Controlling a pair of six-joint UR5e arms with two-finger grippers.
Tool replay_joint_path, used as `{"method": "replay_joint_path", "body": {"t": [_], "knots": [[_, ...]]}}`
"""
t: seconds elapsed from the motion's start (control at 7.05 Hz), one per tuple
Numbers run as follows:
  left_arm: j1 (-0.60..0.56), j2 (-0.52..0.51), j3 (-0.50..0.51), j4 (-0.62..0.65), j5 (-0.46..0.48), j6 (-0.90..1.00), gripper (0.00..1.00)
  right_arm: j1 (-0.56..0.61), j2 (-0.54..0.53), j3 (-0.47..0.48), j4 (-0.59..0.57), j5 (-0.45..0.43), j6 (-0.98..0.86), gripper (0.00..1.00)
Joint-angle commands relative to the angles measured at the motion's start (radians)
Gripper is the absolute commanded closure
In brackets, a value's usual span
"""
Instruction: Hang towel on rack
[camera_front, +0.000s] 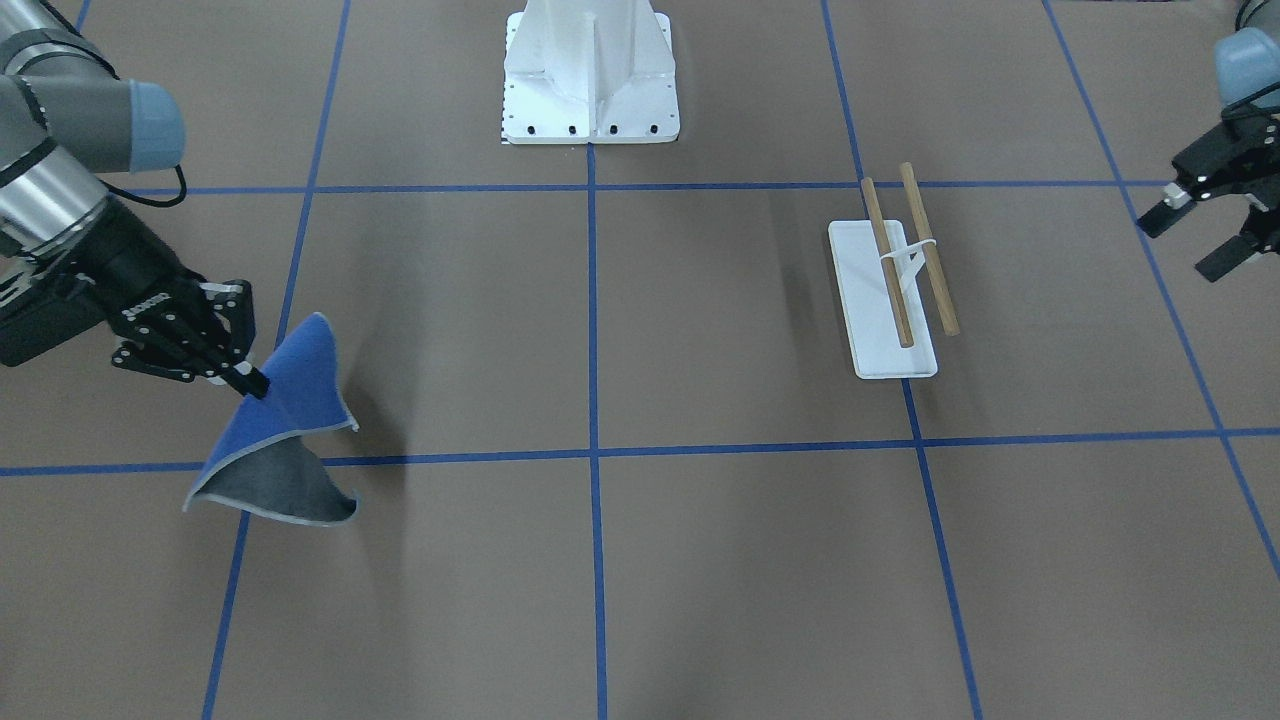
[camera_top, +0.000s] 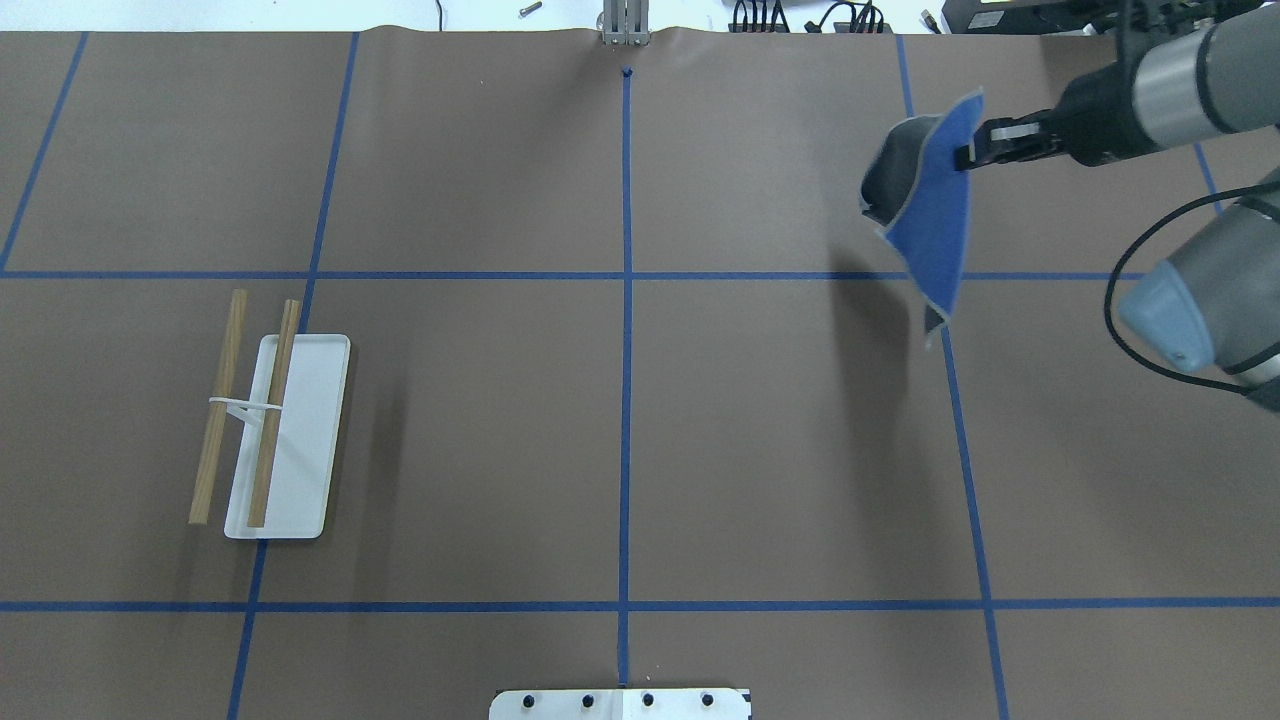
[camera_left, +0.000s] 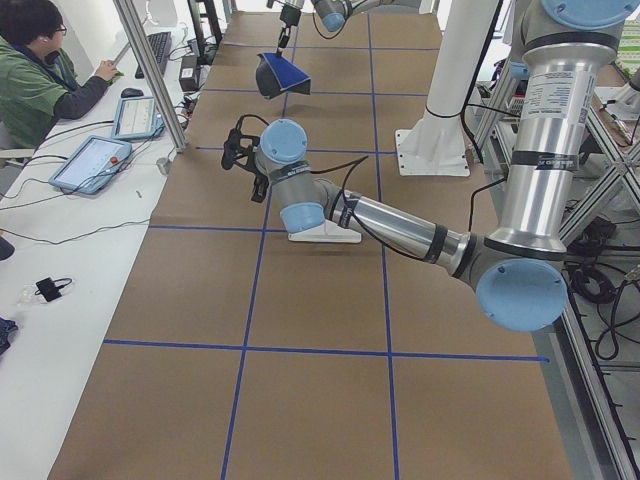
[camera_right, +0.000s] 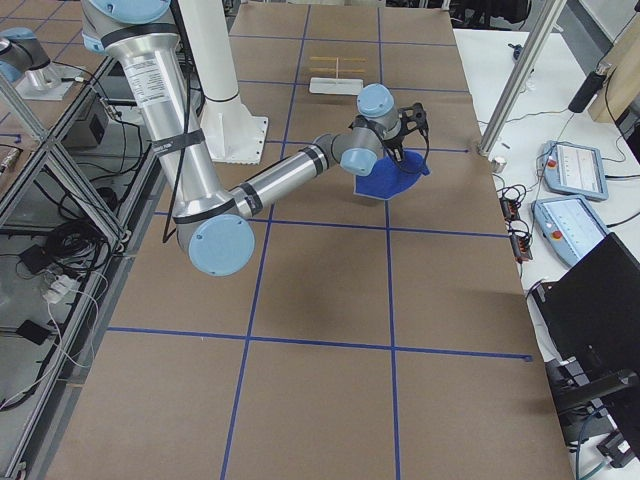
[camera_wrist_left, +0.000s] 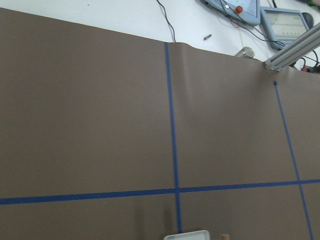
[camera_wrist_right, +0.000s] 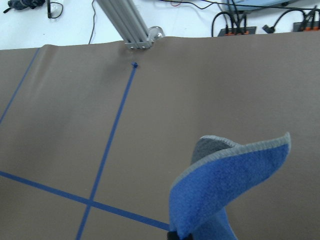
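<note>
The towel (camera_front: 290, 400), blue on one face and grey on the other, hangs folded from my right gripper (camera_front: 250, 385), which is shut on its upper edge and holds it above the table. In the overhead view the towel (camera_top: 935, 220) is at the far right, under the right gripper (camera_top: 968, 155). It covers part of the lower middle and right of the right wrist view (camera_wrist_right: 225, 200). The rack (camera_front: 905, 262) stands on the other side of the table (camera_top: 265, 410), its two wooden dowels bare. My left gripper (camera_front: 1190, 243) is open and empty, off the rack's outer side.
The big white bolted pedestal (camera_front: 590, 75) stands at the robot's side of the table's middle. Blue tape lines grid the brown table cover. An operator (camera_left: 40, 70) sits at a side desk with tablets (camera_left: 95, 160) beyond the table's far edge.
</note>
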Motion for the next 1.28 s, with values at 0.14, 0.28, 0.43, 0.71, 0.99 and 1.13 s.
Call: {"method": "replay_joint_path", "body": {"t": [0.14, 0.28, 0.43, 0.71, 0.99, 1.13], "knots": [[0.261, -0.139, 0.042, -0.123, 0.220, -0.024, 0.03, -0.168, 0.098, 0.071, -0.013, -0.170, 0.097, 1.00], [0.317, -0.142, 0.042, -0.123, 0.270, -0.026, 0.03, -0.195, 0.117, 0.073, -0.040, -0.234, 0.210, 1.00], [0.360, -0.142, 0.039, -0.125, 0.326, -0.030, 0.03, -0.219, 0.137, 0.068, -0.070, -0.284, 0.243, 1.00], [0.484, -0.189, 0.042, -0.140, 0.494, -0.161, 0.03, -0.249, 0.218, 0.062, -0.169, -0.368, 0.409, 1.00], [0.654, -0.220, 0.043, -0.181, 0.750, -0.251, 0.03, -0.302, 0.252, 0.056, -0.196, -0.516, 0.596, 1.00], [0.711, -0.251, 0.045, -0.182, 0.836, -0.297, 0.03, -0.319, 0.283, 0.052, -0.243, -0.579, 0.651, 1.00]]}}
